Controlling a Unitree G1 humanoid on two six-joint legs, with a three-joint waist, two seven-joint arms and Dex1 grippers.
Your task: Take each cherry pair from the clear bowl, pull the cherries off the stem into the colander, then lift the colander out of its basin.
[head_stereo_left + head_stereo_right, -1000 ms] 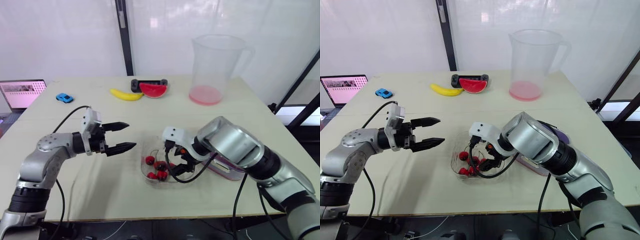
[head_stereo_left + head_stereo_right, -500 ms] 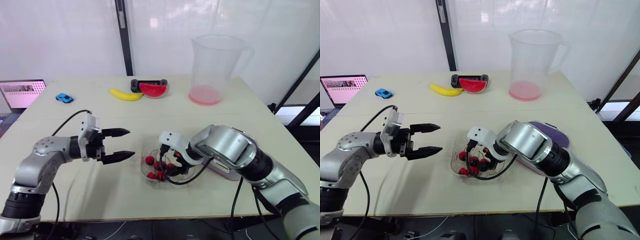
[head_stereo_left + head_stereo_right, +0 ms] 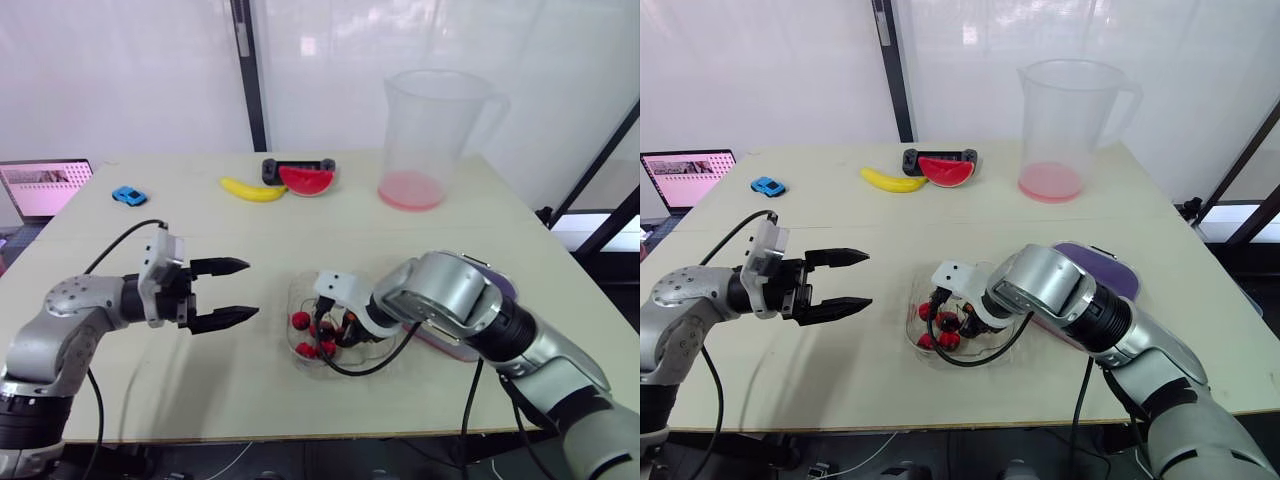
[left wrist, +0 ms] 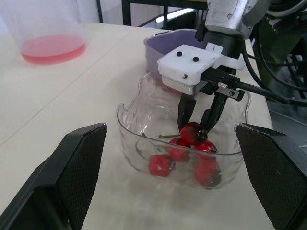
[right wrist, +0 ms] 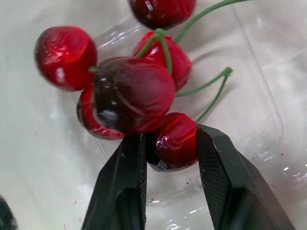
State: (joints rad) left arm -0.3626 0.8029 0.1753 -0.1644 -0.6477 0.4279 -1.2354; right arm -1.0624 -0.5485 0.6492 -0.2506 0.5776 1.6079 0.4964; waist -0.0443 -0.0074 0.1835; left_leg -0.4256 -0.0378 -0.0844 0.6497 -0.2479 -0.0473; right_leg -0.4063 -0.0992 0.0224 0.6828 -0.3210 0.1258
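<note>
Glossy red cherry (image 5: 175, 140) clamped in right tool (image 4: 194, 128), clear bowl (image 4: 128, 139), left tool (image 3: 248, 289) apart

1. Table (image 3: 970, 225): pale top, bare below the left fingers (image 3: 840, 257).
2. Bowl (image 4: 128, 136): clear, standing on the table around the right fingers (image 4: 184, 109). It lies ahead of the left fingers' tips and apart from them.
3. Basin (image 3: 1102, 262): purple, just beside the bowl, on the side away from the left fingers.
4. Pitcher (image 3: 1065, 100): clear, upright, pink at the bottom, well beyond the right fingers.
5. Banana (image 3: 892, 180), watermelon slice (image 3: 946, 170) and black device (image 3: 912, 158): close together, well beyond both sets of fingers. The slice sits against the device, the banana just beside them.
6. Toy car (image 3: 766, 186): blue, well beyond the left fingers.
</note>
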